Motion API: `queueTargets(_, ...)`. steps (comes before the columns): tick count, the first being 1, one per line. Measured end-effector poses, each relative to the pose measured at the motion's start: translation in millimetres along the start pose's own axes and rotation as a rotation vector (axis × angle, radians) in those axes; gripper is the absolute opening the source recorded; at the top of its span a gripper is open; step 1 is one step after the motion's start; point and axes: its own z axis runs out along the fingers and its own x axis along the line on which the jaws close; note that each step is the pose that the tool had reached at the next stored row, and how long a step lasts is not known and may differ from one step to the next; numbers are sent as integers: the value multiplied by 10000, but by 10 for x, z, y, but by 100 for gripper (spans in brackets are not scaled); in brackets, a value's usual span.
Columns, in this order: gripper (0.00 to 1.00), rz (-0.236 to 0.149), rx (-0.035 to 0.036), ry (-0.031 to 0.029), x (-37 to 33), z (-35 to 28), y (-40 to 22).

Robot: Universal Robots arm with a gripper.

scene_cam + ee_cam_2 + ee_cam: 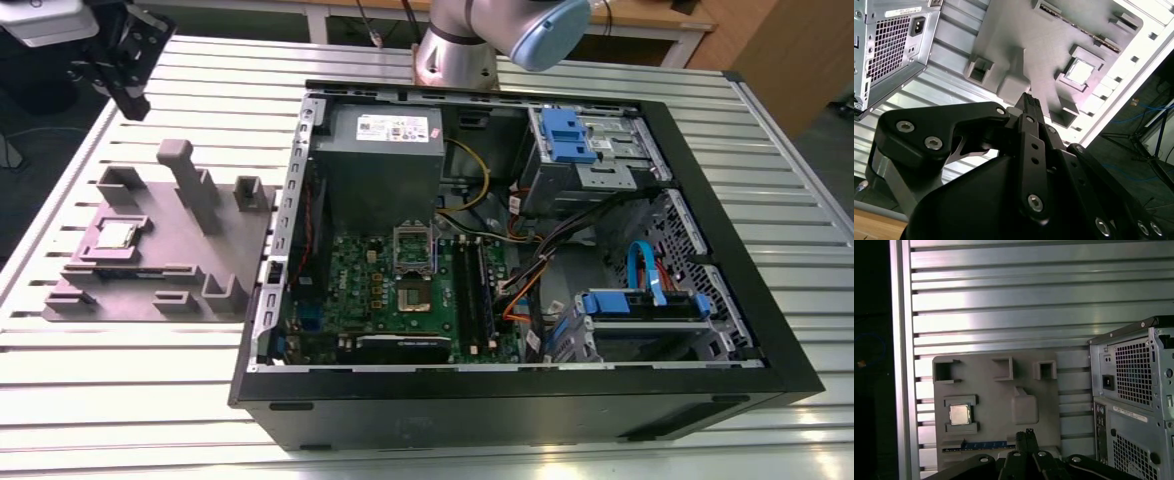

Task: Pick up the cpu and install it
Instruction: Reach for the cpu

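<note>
Claw [134, 106]: hanging in the air over the far end of the fixture, at the exterior view's left; its two black fingers are pressing together, clenched on nothing.
Cpu [116, 235]: lying flat, silver top up, in a shallow square pocket of the fixture, on the side away from the computer case; nothing is touching it, and the claw is staying well apart from it.
Fixture [167, 262]: grey plastic plate sitting on the desk just beside the case, with several upright blocks rising from it; in the first wrist view a thin blue strip is showing along one of its edges.
Computer case [534, 412]: lying on its side with the panel off, taking up the middle and the exterior view's right of the desk.
Motherboard [350, 275]: green, lying flat in the case floor, facing up.
Power supply [380, 132]: grey box with a white label, sitting at the case's far end.
Arm [467, 45]: its silver base standing behind the case.
Desk [134, 400]: slatted pale metal, carrying the fixture and the case.
</note>
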Motion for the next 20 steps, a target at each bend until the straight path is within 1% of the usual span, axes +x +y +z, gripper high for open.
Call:
queueTargets(2, 10, 0, 0, 0, 14, 4, -1)
queueTargets(20, 10, 0, 0, 0, 53, 10, -5)
